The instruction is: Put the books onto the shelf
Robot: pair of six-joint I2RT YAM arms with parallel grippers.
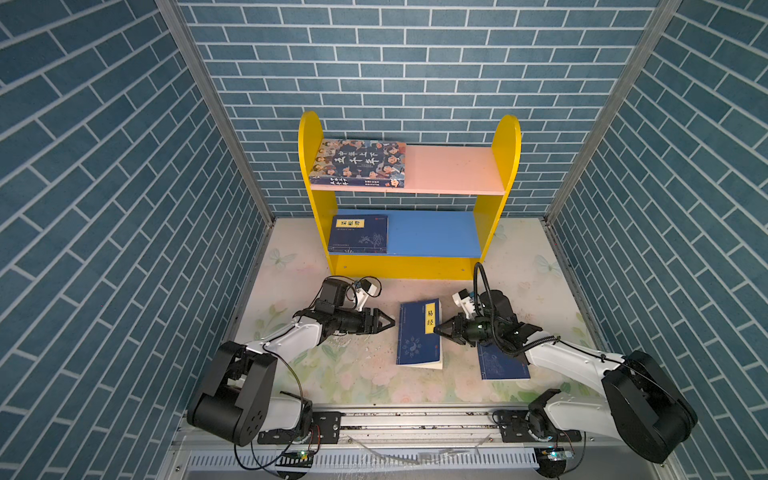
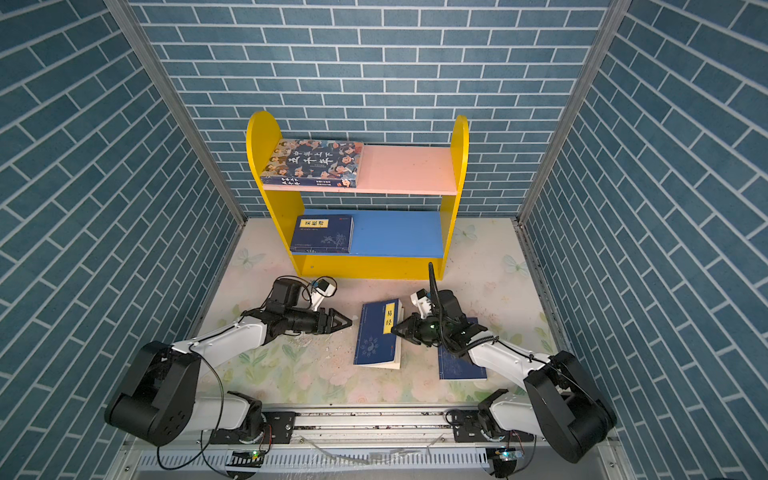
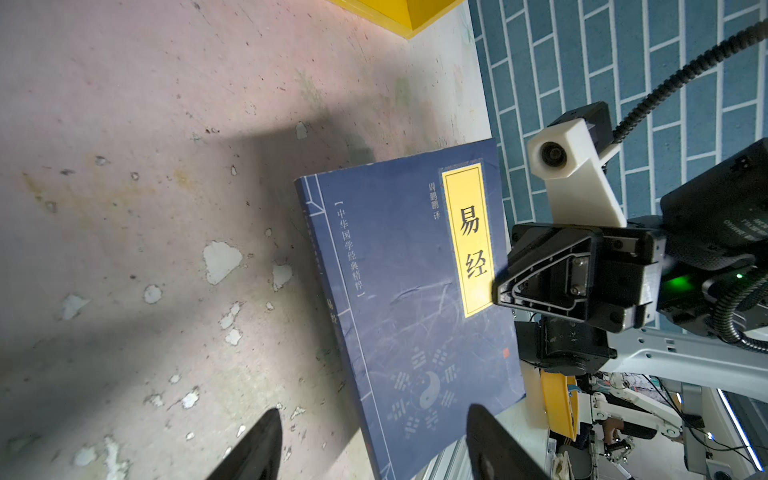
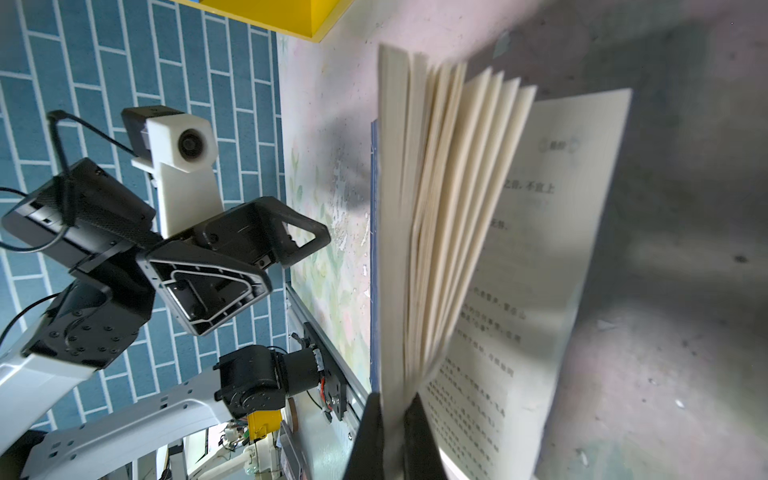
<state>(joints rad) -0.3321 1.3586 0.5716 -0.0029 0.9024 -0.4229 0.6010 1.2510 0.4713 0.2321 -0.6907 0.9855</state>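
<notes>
navy book (image 1: 417,336): on desk (image 1: 353,374), between both end effectors. right end effector (image 1: 436,330): clamped on its fore-edge, pages fanned. left end effector (image 1: 390,323): jaws apart, just beside spine, not touching. shelf (image 1: 505,166): beyond both; cartoon bk (image 1: 359,162) on pink board (image 1: 453,168), 2nd navy bk (image 1: 359,235) on blue board (image 1: 436,235).

Reads "易经" in black down the yellow label (image 3: 468,239) of the middle navy book (image 3: 399,316). Shows "周鹏鹏 译" in small grey characters just beside that label, and "中华国学经典精粹" in brackets nearer the spine (image 3: 332,311). Bears "中华上下五千年" in white across the cartoon-face book (image 1: 359,163) lying on the pink upper board (image 1: 451,168). Carries "菜根谭", barely legible, on the shelved navy book (image 1: 358,235). Gives "不宜上" among blurred printed lines on an open page (image 4: 540,270).
</notes>
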